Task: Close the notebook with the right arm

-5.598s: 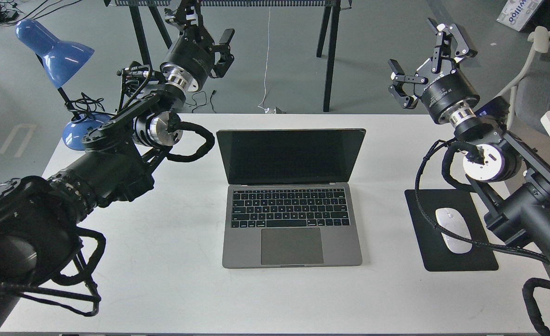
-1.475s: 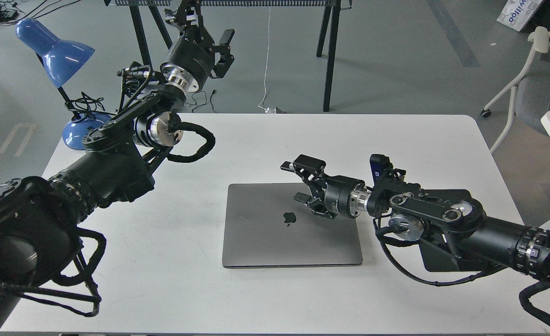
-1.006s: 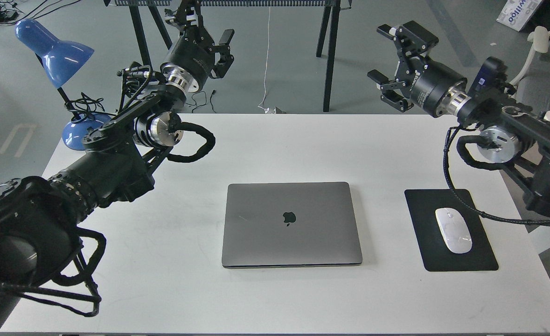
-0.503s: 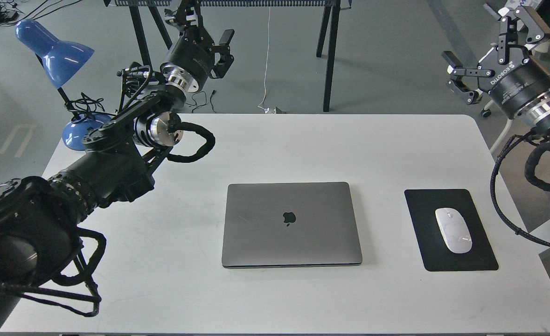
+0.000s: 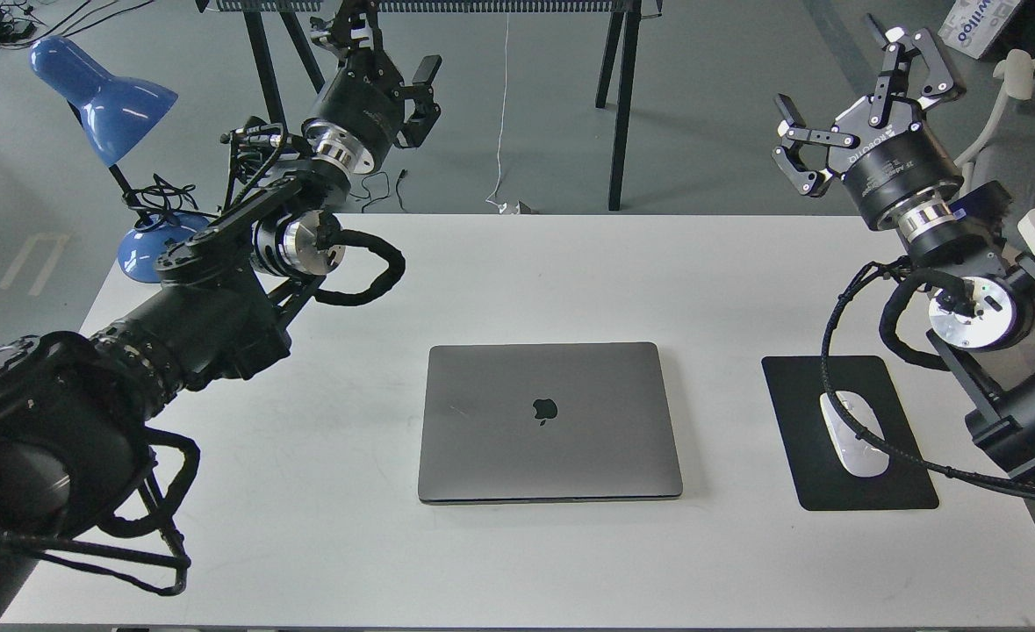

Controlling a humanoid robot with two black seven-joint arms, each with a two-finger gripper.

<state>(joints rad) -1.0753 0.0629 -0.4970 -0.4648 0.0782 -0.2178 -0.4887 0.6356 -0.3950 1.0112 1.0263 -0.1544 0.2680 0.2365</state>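
Observation:
The grey notebook (image 5: 549,423) lies shut and flat in the middle of the white table (image 5: 517,272), its dark apple logo facing up. My right gripper (image 5: 864,88) is open and empty, raised high at the far right, well away from the notebook, fingers spread and pointing up and away. The right arm (image 5: 965,307) comes in from the right edge above the mouse pad. My left gripper (image 5: 390,61) is raised beyond the table's far left edge, open and empty.
A black mouse pad (image 5: 846,434) with a white mouse (image 5: 852,434) lies right of the notebook, with the right arm's cable across it. A blue desk lamp (image 5: 104,96) stands at the far left corner. Black trestle legs (image 5: 618,105) stand behind the table.

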